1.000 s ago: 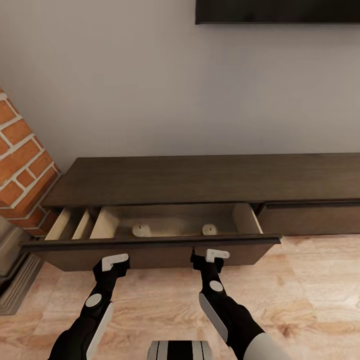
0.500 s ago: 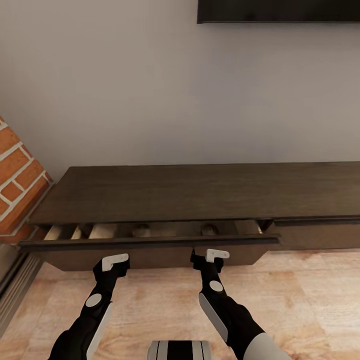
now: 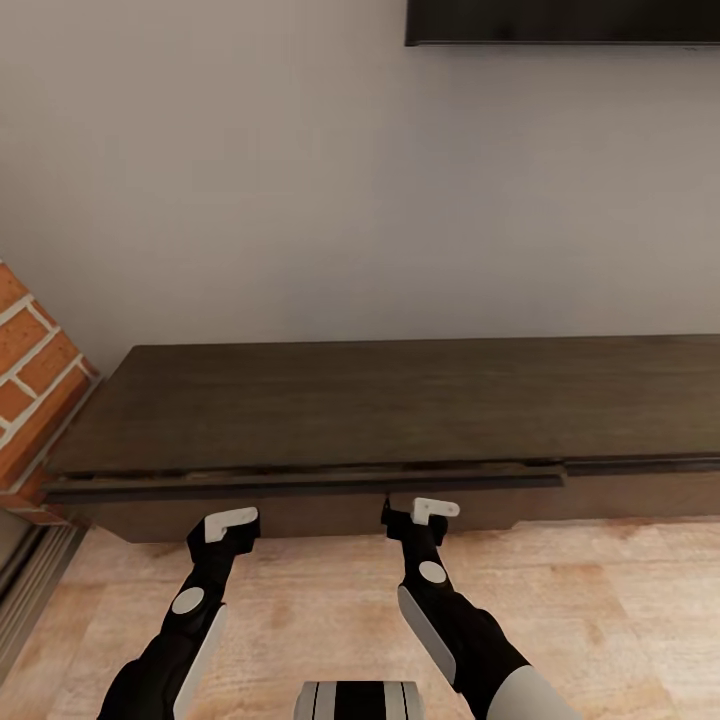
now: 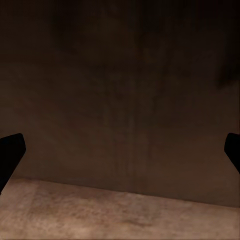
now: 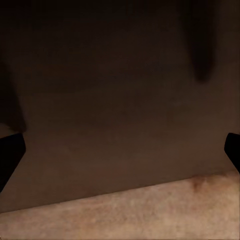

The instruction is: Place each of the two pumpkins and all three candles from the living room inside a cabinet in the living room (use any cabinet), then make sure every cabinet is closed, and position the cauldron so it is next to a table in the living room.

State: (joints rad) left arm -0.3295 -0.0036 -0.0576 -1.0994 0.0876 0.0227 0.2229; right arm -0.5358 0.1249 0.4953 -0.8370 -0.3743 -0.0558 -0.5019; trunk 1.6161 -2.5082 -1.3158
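Two spread end effectors (image 4: 120, 150) against cabinet (image 3: 400, 400)

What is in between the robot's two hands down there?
Nothing sits between the left gripper and the right gripper. In the head view that stretch holds just the cabinet's dark drawer front, with bare wood floor below.

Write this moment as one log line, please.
cabinet: drawer front nearly shut | left gripper: open, at front | right gripper: open, at front | floor: wood
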